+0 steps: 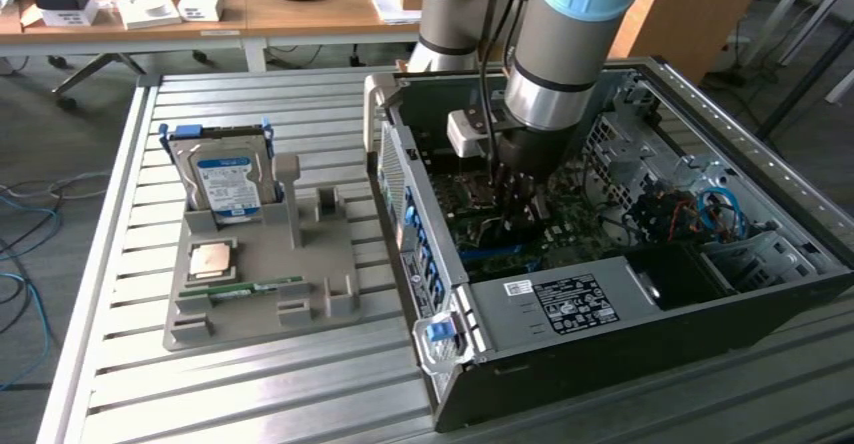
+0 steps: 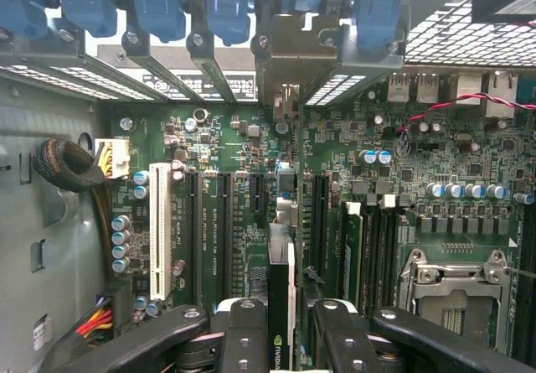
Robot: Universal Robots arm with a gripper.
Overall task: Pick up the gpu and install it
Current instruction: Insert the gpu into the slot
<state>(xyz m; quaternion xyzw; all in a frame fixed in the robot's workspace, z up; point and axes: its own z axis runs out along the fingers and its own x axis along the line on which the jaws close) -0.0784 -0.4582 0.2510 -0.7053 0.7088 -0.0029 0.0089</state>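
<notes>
The gpu point(image 2: 281, 285) shows edge-on in the wrist view as a thin dark card with a green logo. Its silvery bracket point(image 2: 286, 63) reaches up to the case's rear slot openings. My gripper point(image 2: 283, 333) is shut on the card, with one black finger point(image 2: 241, 331) on each side of it. The card stands upright over the green motherboard point(image 2: 218, 138), in line with the black expansion slots point(image 2: 260, 205). Whether it touches a slot I cannot tell. In the exterior view my gripper point(image 1: 515, 202) reaches down inside the open computer case point(image 1: 747, 154).
A grey holder point(image 1: 254, 304) on the slatted table to the exterior view's left carries a hard drive point(image 1: 227, 179), a square processor point(image 1: 214, 261) and a green memory stick point(image 1: 243, 287). Inside the case are a white slot point(image 2: 159, 230), the processor socket point(image 2: 456, 285) and cables point(image 1: 707, 209).
</notes>
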